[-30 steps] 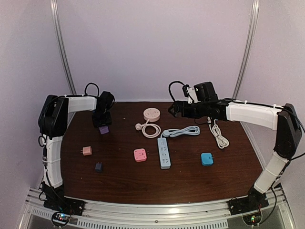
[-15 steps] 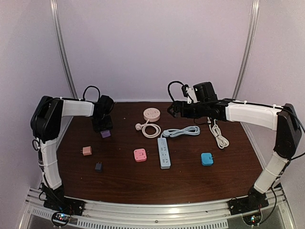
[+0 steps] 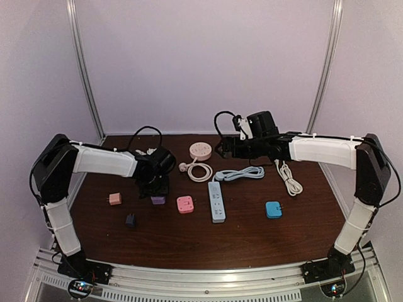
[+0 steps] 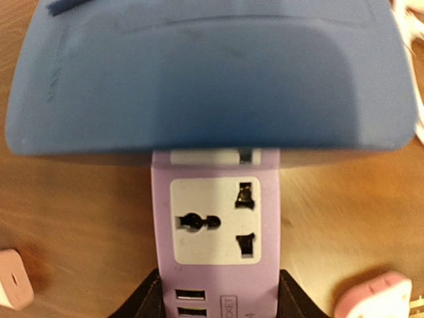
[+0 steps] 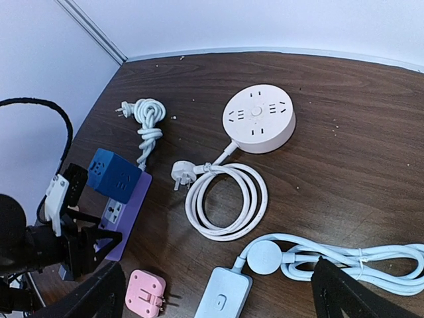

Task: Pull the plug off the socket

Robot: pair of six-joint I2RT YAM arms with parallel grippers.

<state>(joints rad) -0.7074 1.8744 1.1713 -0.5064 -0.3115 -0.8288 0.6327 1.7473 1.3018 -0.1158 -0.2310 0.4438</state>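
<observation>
Left gripper (image 4: pixel 217 301) is clamped on the USB end of the purple socket (image 4: pixel 215 225), which sits left of the centre of the surface (image 3: pixel 252 242). The blue plug (image 4: pixel 212 73) is seated at the socket's other end. Hazard noted: the hold lies away from the plug, so a pull there could lever the socket out of the fingers or drag it into the pink adapter (image 3: pixel 185 204) just beside it. Left arm reaches in from the near left corner, wrist bent down. Farther back, the right gripper (image 5: pixel 222 291) hangs wide and empty, well apart from the plug, forearm level over the far half.
</observation>
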